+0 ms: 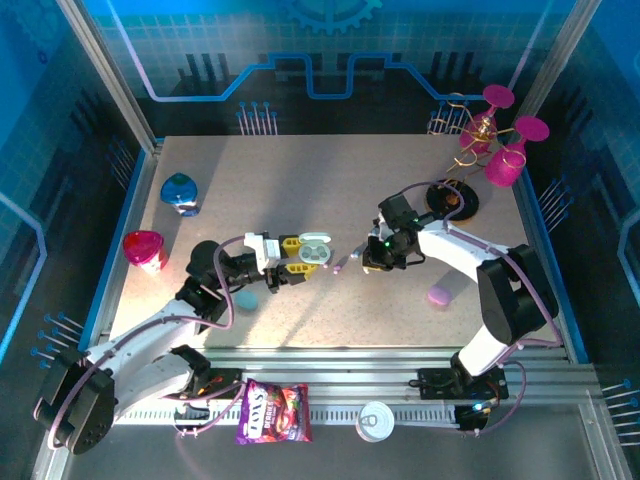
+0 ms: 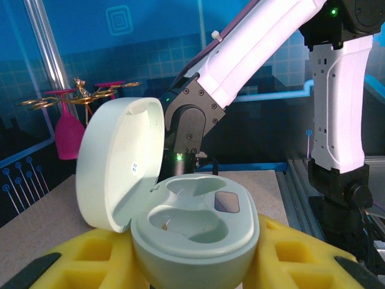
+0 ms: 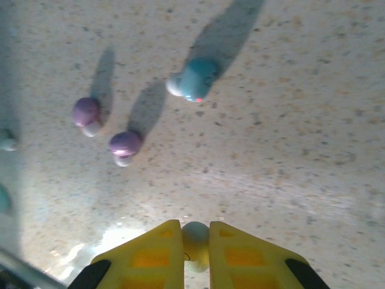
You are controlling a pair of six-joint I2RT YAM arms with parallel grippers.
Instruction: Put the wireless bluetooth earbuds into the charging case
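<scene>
My left gripper [image 2: 195, 268] is shut on the pale green charging case [image 2: 198, 235], one yellow finger [image 2: 72, 265] on each side of it. The lid [image 2: 117, 159] stands open on the left and both wells are empty. From above, the case [image 1: 315, 247] hangs just left of the right gripper [image 1: 368, 258]. My right gripper [image 3: 195, 241] is shut on a pale green-white earbud [image 3: 195, 238] just over the table. Beyond it lie two purple earbuds [image 3: 87, 113] [image 3: 125, 146] and a light blue one [image 3: 195, 79].
A blue pebble case [image 1: 245, 298] lies under the left arm and a purple one [image 1: 442, 295] by the right arm. A blue object [image 1: 180, 192] and a pink cup [image 1: 143, 250] stand at the left, pink glasses on a gold rack [image 1: 495, 140] at the back right.
</scene>
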